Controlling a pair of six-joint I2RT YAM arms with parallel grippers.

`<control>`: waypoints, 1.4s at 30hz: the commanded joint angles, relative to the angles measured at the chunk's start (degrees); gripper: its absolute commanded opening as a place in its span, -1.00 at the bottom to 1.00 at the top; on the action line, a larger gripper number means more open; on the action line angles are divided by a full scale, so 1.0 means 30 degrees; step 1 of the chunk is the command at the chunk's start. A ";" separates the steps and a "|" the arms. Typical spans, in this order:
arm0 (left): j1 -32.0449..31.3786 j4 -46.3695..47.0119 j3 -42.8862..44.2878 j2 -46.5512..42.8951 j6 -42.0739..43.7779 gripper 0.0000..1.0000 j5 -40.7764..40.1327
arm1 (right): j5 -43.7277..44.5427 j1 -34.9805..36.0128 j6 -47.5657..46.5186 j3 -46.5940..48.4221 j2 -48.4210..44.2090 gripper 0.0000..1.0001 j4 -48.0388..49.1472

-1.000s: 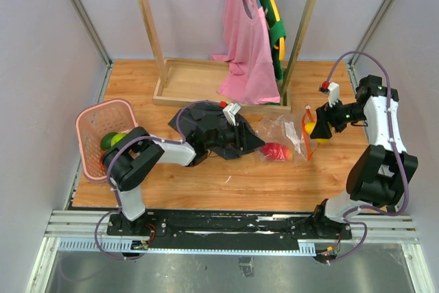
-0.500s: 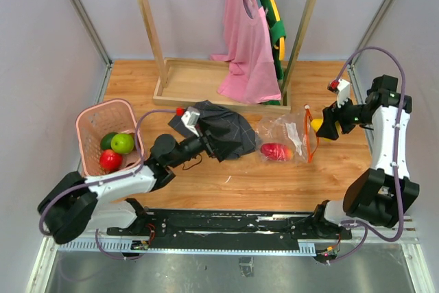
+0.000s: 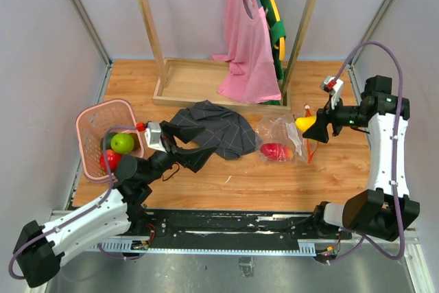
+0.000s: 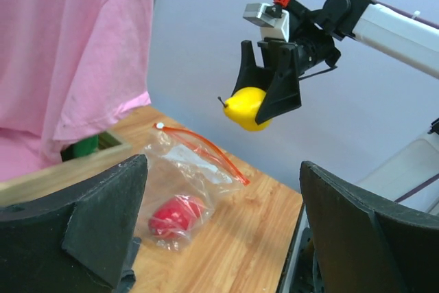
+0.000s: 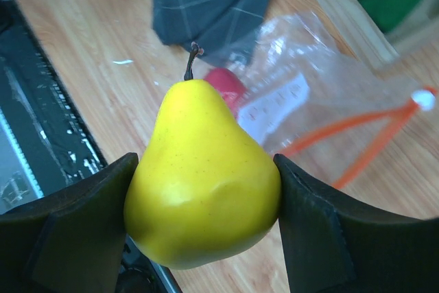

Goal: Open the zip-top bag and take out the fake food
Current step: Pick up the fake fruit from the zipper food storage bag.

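The bag [image 3: 285, 135] lies flat on the table [image 3: 274, 183]. It is clear and crinkly, with a small white label on it. Its orange strip makes a thin loop at the right end, so the mouth is open there. One red fruit [image 3: 275, 151] sits inside the bag, close to its near left corner. The right fingers [image 3: 319, 131] hold a yellow pear [image 3: 306, 123] by its fat part, one finger on each side, with the stem poking out past the tips. The pear is up in the air, over the bag's right end near its mouth and well above it, not touching the bag. The left fingers [image 3: 173, 146] are spread wide and hold nothing. They point toward the bag from well to its left, over the near edge of a grey cloth [image 3: 212, 128]. The cloth lies crumpled just left of the bag, and its edge comes right up to the plastic. Far left of the bag stands a pink basket [image 3: 89, 118]. A green fruit [image 3: 122, 143] and another red one [image 3: 110, 160] lie in it. Behind the bag is a wooden rack [image 3: 147, 18] with a pink shirt [image 3: 247, 46] hanging on it.
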 commanded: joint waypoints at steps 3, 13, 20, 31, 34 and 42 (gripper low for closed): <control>0.0058 -0.2641 0.0020 -0.1786 0.2599 0.87 0.0502 | -0.2625 0.3355 -0.0323 -0.0032 -0.0221 -0.81 -0.1127; -0.1765 -0.5380 0.2040 -0.0398 0.8333 0.73 0.0245 | -0.2717 0.7743 -0.1611 0.0012 0.0709 -0.80 -0.1760; -0.3997 -0.5322 0.2959 0.0376 1.2427 0.79 -0.0566 | -0.2918 0.8771 -0.0795 -0.0369 0.0665 -0.80 -0.0502; -0.7677 -0.4906 0.5200 0.4075 1.6754 0.88 -0.2798 | -0.3097 0.9247 0.0361 -0.1567 0.0183 -0.80 0.0933; -0.8108 -0.5672 0.5970 0.4881 1.7179 0.88 -0.3079 | -0.2776 0.9375 0.1067 -0.1966 0.0029 -0.80 0.1572; -0.8714 -0.8330 0.7972 0.6925 1.8436 0.88 -0.3655 | -0.2345 0.9779 0.2525 -0.2178 0.0165 -0.80 0.2731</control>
